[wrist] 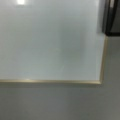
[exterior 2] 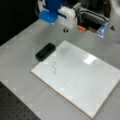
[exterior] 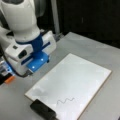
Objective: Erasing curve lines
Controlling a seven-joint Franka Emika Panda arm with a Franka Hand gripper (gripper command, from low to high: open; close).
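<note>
Squiggle untouched, eraser idle beside the board.

In a front view the curve lines [exterior: 65,100] sit near the whiteboard [exterior: 75,75] bottom edge, close to the black eraser [exterior: 42,110]; my gripper [exterior: 37,62] hangs above the table, fully open. In a front view the eraser [exterior 2: 45,51] looks light, rigid, best pinched across its narrow sides. Wrist view: only a board corner [wrist: 101,81] and part of the eraser; no ink visible.

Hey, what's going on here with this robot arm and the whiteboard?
The arm is raised above the table beside the whiteboard, holding nothing; its gripper is open. The curve lines are unerased near the board's edge, seen in both front views. The black eraser lies on the table against that edge, untouched.
</note>
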